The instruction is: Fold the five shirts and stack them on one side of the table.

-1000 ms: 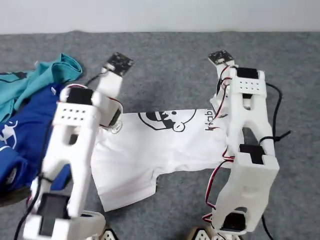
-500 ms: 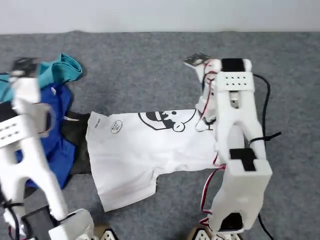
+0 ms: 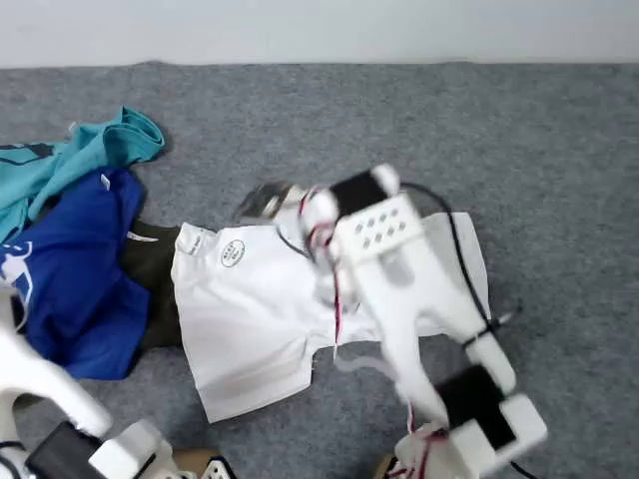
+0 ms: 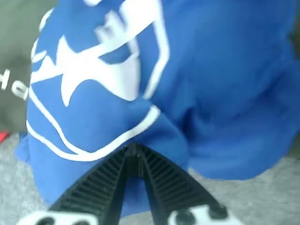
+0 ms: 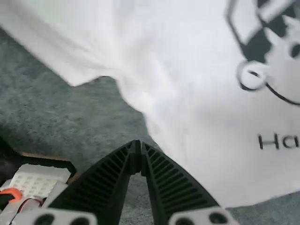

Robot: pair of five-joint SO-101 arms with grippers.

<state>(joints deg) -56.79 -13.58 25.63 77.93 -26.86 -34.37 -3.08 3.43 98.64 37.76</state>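
My right gripper (image 5: pixel 137 144) hangs clenched over the white shirt (image 3: pixel 250 319), left gripper (image 4: pixel 135 150) clenched too, seemingly empty, above the blue shirt (image 4: pixel 220 89); I'd open wide, then pinch the hem squarely

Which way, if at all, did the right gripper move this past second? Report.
Yes. The right gripper has swung left, from the right edge of the white shirt to near its middle.

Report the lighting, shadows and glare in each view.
High view: soft, even light, with no glare on the white printed cotton shirt and no hard shadows on the grey felt tabletop. Left wrist view: the blue cotton shirt with white print is evenly lit, darker in its folds. Right wrist view: the white shirt is bright with its print legible, and the tabletop is darker beside it.
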